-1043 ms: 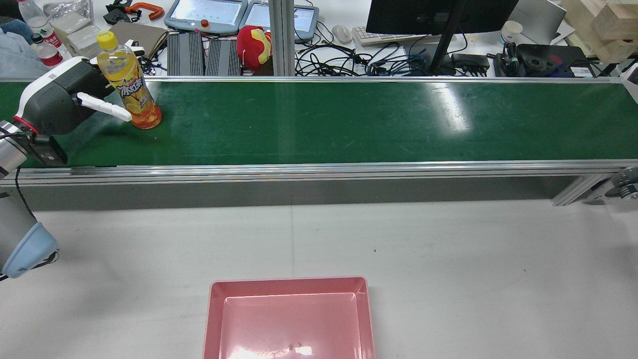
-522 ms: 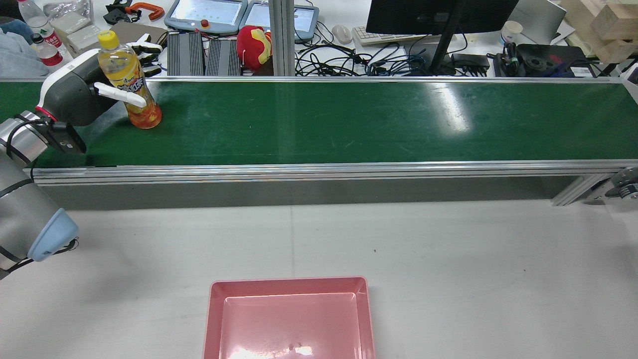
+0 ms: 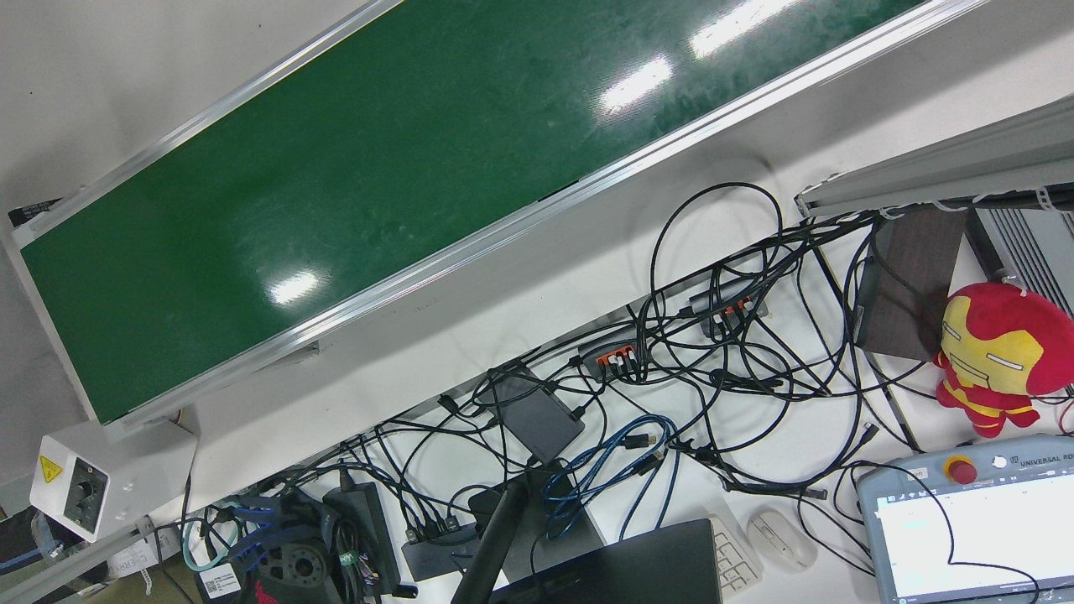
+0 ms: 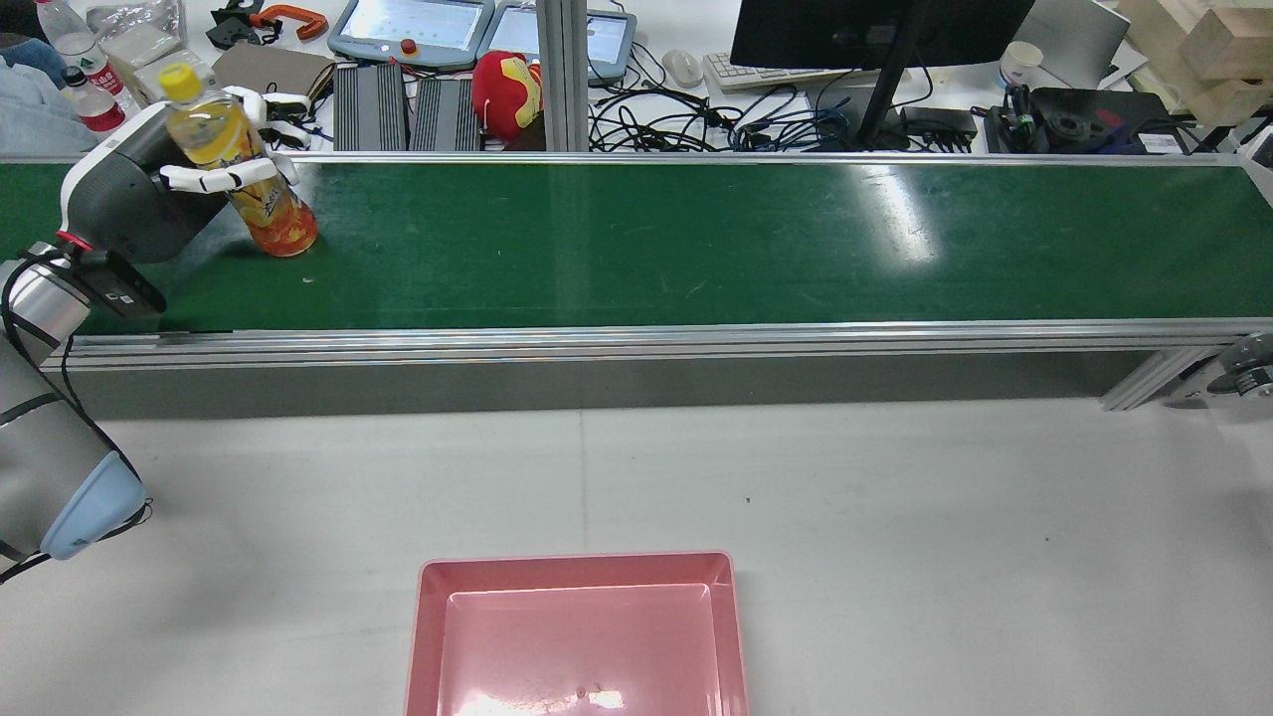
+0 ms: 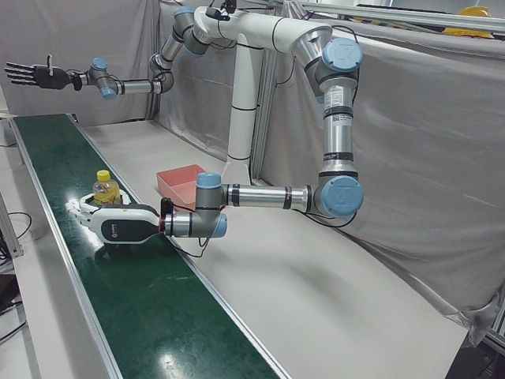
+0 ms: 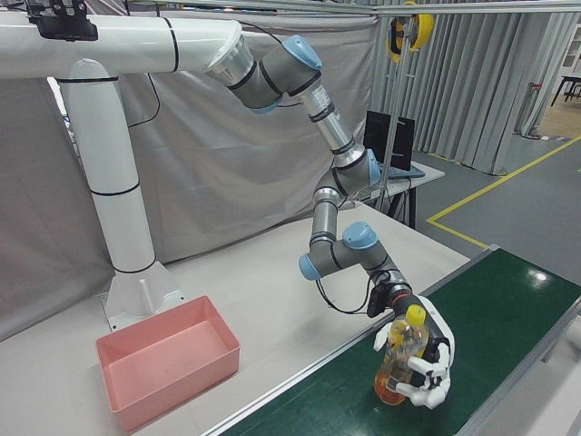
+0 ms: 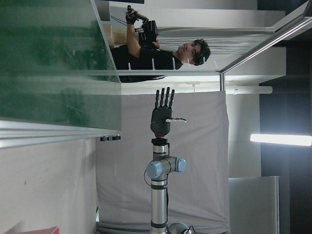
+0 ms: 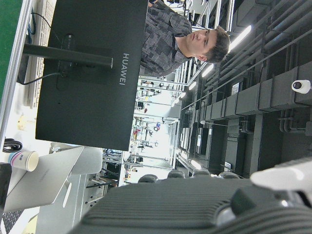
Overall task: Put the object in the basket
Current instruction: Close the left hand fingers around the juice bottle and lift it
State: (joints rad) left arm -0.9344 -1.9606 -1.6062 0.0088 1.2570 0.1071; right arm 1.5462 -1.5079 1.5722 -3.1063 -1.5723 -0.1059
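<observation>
The object is an orange drink bottle (image 4: 267,207) with a yellow cap. It leans left with its base on the green conveyor belt (image 4: 696,239), at the belt's far left. My left hand (image 4: 149,199) is shut on the bottle, its white fingers (image 4: 224,177) wrapped around its upper body. The right-front view shows the same grip: left hand (image 6: 434,361), bottle (image 6: 399,350). The bottle's cap also shows in the left-front view (image 5: 103,177). The pink basket (image 4: 577,572) sits on the grey table near the front edge. My right hand (image 5: 31,75) is open and raised high over the belt's other end.
An aluminium rail (image 4: 636,338) edges the belt on the side toward the basket. Behind the belt lie teach pendants, cables, a monitor (image 4: 875,30) and a red plush toy (image 4: 507,89). Grey table (image 4: 895,517) lies between belt and basket.
My left hand's fingers have closed around the bottle. The bottle has tipped to the left toward the palm, with its base still on the belt.
</observation>
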